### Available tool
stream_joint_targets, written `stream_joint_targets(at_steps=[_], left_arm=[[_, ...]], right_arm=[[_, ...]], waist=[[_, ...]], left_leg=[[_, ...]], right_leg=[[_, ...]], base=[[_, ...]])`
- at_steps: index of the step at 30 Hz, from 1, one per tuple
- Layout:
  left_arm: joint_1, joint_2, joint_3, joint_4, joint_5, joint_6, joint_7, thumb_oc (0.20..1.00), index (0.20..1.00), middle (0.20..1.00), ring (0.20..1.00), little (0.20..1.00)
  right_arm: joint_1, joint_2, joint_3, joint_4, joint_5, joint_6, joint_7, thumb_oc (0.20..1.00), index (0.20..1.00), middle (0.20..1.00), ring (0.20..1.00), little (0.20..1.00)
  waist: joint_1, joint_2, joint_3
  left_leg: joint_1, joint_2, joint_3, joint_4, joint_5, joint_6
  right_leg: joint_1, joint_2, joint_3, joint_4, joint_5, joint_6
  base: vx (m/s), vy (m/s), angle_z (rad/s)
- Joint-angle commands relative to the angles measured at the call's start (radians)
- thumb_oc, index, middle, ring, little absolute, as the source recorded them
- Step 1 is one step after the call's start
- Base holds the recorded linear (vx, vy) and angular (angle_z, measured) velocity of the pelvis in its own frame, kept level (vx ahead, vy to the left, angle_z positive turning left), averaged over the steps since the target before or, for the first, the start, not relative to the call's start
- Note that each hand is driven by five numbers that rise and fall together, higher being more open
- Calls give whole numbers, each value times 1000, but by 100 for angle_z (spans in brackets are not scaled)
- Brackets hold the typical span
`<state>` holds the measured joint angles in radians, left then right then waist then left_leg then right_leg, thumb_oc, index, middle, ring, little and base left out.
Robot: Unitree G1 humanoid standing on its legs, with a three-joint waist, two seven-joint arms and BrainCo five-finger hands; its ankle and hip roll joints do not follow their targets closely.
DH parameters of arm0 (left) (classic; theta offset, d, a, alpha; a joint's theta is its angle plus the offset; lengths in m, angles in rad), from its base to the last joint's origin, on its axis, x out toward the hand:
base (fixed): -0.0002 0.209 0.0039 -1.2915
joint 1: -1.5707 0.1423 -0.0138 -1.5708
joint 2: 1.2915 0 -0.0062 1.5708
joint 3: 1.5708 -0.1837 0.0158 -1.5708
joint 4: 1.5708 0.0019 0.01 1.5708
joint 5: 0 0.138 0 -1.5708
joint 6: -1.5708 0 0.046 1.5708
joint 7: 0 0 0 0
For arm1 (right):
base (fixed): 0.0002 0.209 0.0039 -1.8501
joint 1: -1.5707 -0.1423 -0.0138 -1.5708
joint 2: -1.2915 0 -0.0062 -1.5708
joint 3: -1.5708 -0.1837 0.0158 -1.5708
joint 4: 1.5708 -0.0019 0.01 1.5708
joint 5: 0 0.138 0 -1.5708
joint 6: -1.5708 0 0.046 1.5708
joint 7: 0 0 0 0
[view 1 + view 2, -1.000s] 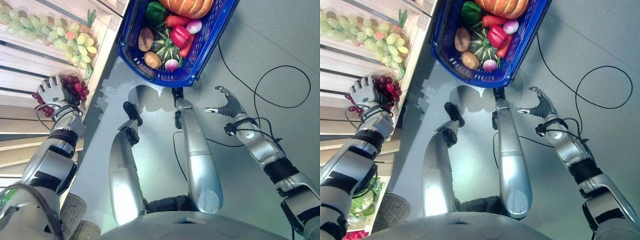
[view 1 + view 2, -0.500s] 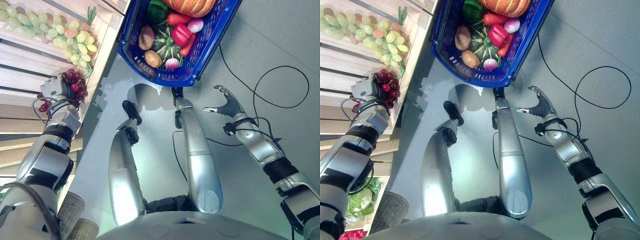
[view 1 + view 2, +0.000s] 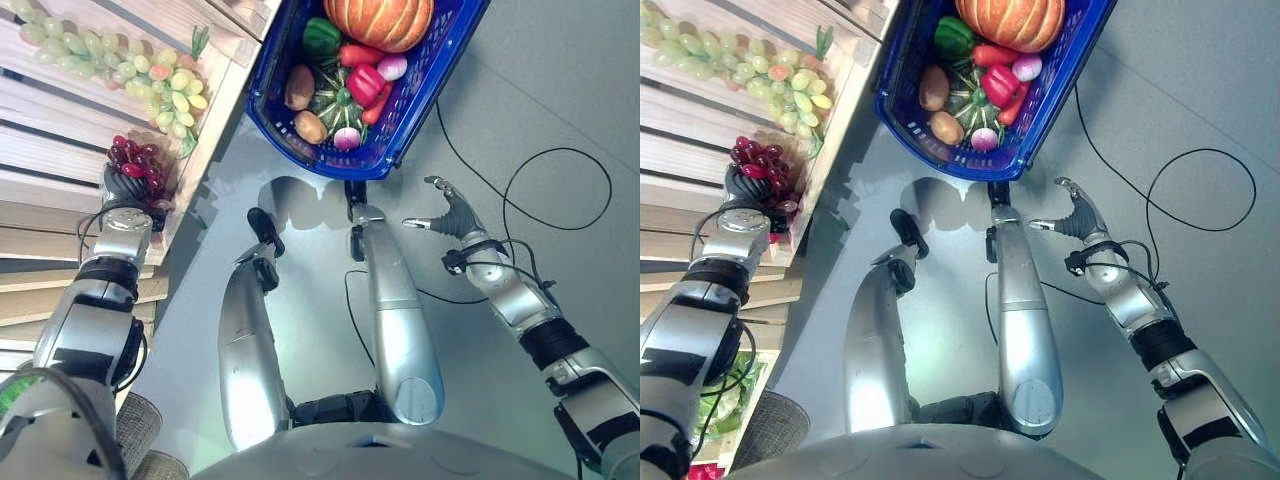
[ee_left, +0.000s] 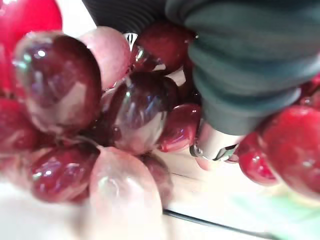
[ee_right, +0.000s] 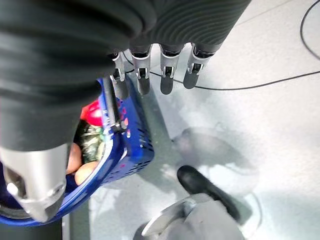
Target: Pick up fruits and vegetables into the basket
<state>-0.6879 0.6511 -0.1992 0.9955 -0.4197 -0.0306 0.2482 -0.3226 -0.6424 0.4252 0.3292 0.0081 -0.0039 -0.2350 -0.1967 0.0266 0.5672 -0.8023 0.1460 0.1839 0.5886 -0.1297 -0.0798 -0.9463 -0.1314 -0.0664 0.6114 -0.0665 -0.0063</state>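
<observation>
A bunch of red grapes (image 3: 138, 158) lies on the wooden slatted shelf (image 3: 50, 130) at the left. My left hand (image 3: 124, 186) is turned into the bunch, its dark thumb side up. In the left wrist view the red grapes (image 4: 100, 115) press against the hand and a curled finger (image 4: 214, 145) sits among them. The blue basket (image 3: 322, 162) stands on the floor ahead, holding a pumpkin (image 3: 380, 18), a green pepper (image 3: 322, 35), a red pepper (image 3: 365, 82), potatoes (image 3: 298, 87) and other vegetables. My right hand (image 3: 452, 214) hovers open over the floor, to the right of the basket (image 5: 127, 145).
A long bunch of green grapes (image 3: 135, 68) lies on the same shelf, farther back. The shelf's edge (image 3: 215, 120) runs close to the basket's left side. Green leafy produce (image 3: 728, 388) sits in a lower crate at the left. Grey floor lies right of the basket.
My left hand has turned and pushed forward into the red grapes, its fingers closing on them. The camera has shifted a little. The right hand has stayed in place.
</observation>
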Motion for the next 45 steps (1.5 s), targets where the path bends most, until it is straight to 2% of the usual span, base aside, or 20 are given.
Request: stream_joint_targets(at_steps=[1, 8, 12, 15, 26, 30, 31, 36, 42, 45], left_arm=[[187, -153, 36, -142, -292, -57, -235, 200, 200, 200, 200, 200], [344, -225, 100, -406, -490, -114, -357, 200, 200, 200, 200, 200], [394, -243, 125, -529, -457, -155, -366, 200, 200, 200, 200, 200], [412, -213, 129, -634, -417, -172, -361, 200, 200, 200, 200, 200], [394, -145, 136, -869, -315, -154, -377, 200, 200, 200, 200, 200], [377, -128, 129, -916, -259, -148, -382, 200, 200, 200, 200, 200], [371, -121, 129, -925, -238, -152, -383, 200, 200, 200, 200, 200], [315, -79, 107, -969, -145, -149, -404, 200, 200, 200, 200, 200], [260, -74, 60, -1008, -109, -119, -443, 200, 200, 200, 200, 200], [230, -103, 15, -1040, -144, -98, -459, 200, 200, 200, 200, 200]], right_arm=[[108, 5, -48, -98, -33, 21, 14, 1000, 1000, 1000, 1000, 1000], [183, 36, -105, -151, -85, 77, 54, 1000, 1000, 1000, 1000, 1000], [203, 49, -114, -176, -125, 116, 78, 1000, 1000, 1000, 1000, 1000], [208, 49, -119, -196, -161, 126, 95, 1000, 1000, 1000, 1000, 1000], [79, 59, -26, -230, -350, 162, 156, 1000, 1000, 1000, 1000, 1000], [23, 66, 7, -229, -375, 183, 179, 1000, 1000, 1000, 1000, 1000], [9, 66, 13, -231, -377, 189, 186, 1000, 1000, 1000, 1000, 1000], [-81, 85, 62, -215, -354, 229, 204, 1000, 1000, 1000, 1000, 1000], [-157, 135, 95, -200, -279, 241, 120, 1000, 1000, 1000, 1000, 1000], [-211, 186, 102, -217, -214, 212, 18, 1000, 1000, 1000, 1000, 1000]], waist=[[24, -4, -47], [56, 5, -47], [72, 4, -47], [80, 5, -47], [117, 19, -47], [127, 23, -47], [130, 23, -47], [148, 25, -65], [162, 23, -94], [171, 22, -123]], left_leg=[[-9, -32, 35, -13, -42, 52], [83, -51, 30, -42, -37, 67], [147, -60, 27, -60, -36, 76], [194, -62, 24, -66, -38, 82], [364, -76, 3, -106, -34, 79], [418, -84, -5, -130, -28, 76], [414, -83, 3, -140, 0, 83], [473, -91, -11, -166, 5, 75], [526, -95, -25, -193, 6, 68], [569, -99, -37, -215, 0, 64]], right_leg=[[25, 7, -34, 27, -103, 69], [128, -1, -45, 7, -102, 72], [199, -6, -47, -8, -102, 74], [247, -10, -43, -11, -106, 75], [433, -43, -43, -53, -111, 80], [490, -54, -48, -72, -111, 81], [488, -56, -56, -87, -84, 72], [554, -71, -62, -113, -82, 76], [614, -85, -71, -143, -80, 83], [660, -94, -79, -167, -82, 89]], base=[[14, 35, 9], [21, 40, 12], [39, 25, 7], [34, 26, 1], [32, 5, -1], [20, -14, 0], [-54, -31, 0], [24, -46, 8], [48, -43, 3], [81, -47, 2]])
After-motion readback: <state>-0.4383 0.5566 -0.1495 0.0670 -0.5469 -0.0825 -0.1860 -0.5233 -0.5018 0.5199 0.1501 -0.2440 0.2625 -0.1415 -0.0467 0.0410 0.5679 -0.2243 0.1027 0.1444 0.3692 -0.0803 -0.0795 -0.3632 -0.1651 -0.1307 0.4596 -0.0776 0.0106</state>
